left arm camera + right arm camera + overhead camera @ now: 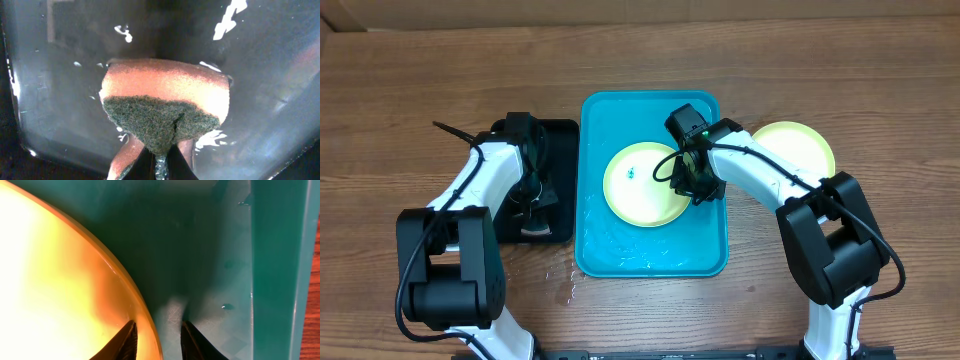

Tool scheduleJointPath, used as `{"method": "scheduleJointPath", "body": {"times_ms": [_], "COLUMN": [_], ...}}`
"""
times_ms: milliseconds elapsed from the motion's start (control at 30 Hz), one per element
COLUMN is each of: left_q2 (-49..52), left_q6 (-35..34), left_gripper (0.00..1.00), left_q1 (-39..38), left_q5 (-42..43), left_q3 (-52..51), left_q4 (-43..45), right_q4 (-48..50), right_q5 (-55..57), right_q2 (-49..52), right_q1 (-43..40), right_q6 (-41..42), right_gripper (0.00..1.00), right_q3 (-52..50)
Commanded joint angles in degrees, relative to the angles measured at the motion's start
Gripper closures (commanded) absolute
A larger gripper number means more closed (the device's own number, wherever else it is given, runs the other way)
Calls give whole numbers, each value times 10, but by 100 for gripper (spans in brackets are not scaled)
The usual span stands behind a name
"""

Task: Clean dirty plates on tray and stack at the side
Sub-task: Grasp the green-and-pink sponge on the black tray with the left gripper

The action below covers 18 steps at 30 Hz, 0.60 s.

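A pale yellow-green plate [642, 185] [60, 280] with a small dark speck lies on the turquoise tray [620, 255] [210, 255]. My right gripper [695, 185] [159, 340] straddles the plate's right rim and is still part open, with one finger over the plate and the other on the tray side. A second yellow-green plate [800, 148] rests on the table to the right of the tray. My left gripper [532, 205] [161, 165] is shut on an orange sponge [167, 97] with a dark green scrub face, low over the wet black tray [560, 135].
Water drops lie on the wooden table [565, 285] by the turquoise tray's front left corner. The tray floor is wet. The black tray sits directly against the turquoise tray's left side.
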Motion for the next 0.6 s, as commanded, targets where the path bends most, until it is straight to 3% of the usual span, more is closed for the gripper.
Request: {"method": "scheduleJointPath", "body": {"times_ms": [0, 233, 400, 567], "left_q2": [9, -1, -3, -3], "left_q6": [6, 45, 67, 95], "left_gripper": [96, 96, 96, 96], "left_q1": [2, 9, 7, 7], "left_q5": [-7, -112, -97, -45], "left_q3": [12, 123, 178, 165], "left_q4": [-7, -65, -81, -61], "right_q4": [2, 2, 7, 7], "right_q5": [9, 10, 10, 10], "right_q2": [-17, -17, -17, -17], "right_q1": [4, 4, 4, 4], "right_q6": [5, 4, 4, 4], "right_gripper": [69, 65, 65, 62], "right_q3": [-7, -8, -11, -11]}}
